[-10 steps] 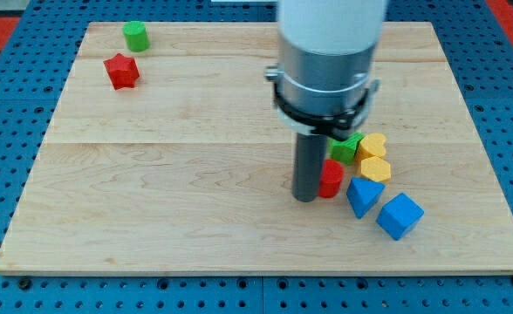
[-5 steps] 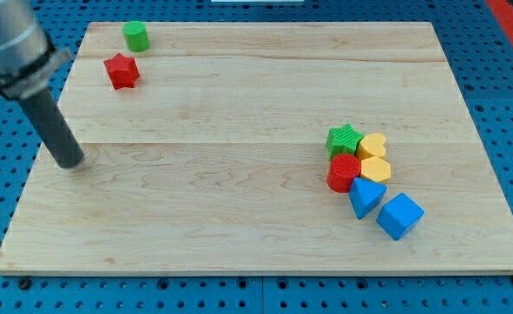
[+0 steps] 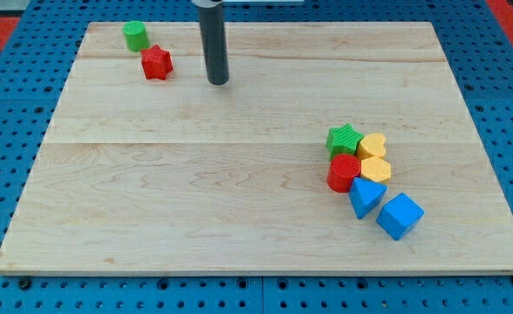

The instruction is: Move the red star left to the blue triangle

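Standing near the view's top, my tip (image 3: 218, 82) sits right of the red star (image 3: 156, 63), clear of it; no fingers here, just a bare rod. Blue triangle (image 3: 364, 196) waits far off at lower right, beside the red cylinder (image 3: 343, 173).

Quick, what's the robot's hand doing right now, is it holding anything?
No hand: the arm ends in a plain rod, holding nothing.
My tip rests on the board, right of the red star, not touching it.
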Tool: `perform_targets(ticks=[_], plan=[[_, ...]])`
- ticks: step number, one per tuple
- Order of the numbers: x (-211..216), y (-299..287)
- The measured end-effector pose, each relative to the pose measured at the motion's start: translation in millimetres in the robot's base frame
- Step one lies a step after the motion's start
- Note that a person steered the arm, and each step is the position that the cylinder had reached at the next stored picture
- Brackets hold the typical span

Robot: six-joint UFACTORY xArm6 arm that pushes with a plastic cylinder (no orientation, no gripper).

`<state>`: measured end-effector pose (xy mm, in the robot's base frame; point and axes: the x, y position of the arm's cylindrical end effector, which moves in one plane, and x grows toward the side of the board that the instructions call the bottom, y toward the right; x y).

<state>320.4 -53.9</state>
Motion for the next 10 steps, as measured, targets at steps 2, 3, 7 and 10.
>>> perform_targets(ticks=[2,3,7,10], plan=[[74,-67],[91,-158],[0,-195],[-59,-68]])
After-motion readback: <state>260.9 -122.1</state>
